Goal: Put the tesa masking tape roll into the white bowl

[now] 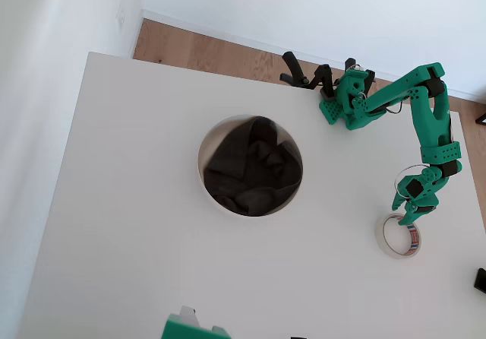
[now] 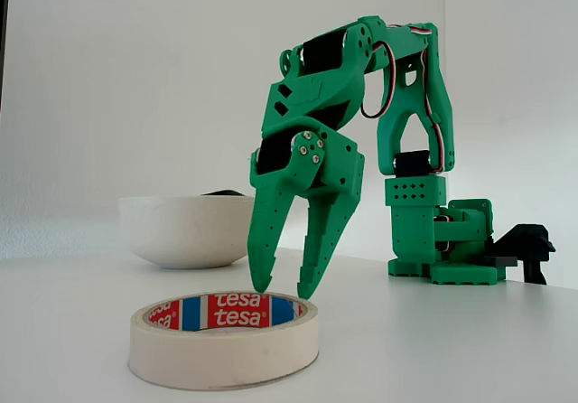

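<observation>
Hovering hand [image 2: 284,291] parted over tape roll [image 2: 224,340], bowl [image 1: 203,173] well apart

"tesa" (red blocks, repeated) on tape roll [image 2: 224,342] core.

In the overhead view the gripper [image 1: 411,216] covered part of the tape roll's [image 1: 400,236] near rim, so contact could not be told, while in the fixed view the bowl [image 2: 188,229], behind the roll, hid nearly all its dark cloth [image 2: 222,192].
</observation>
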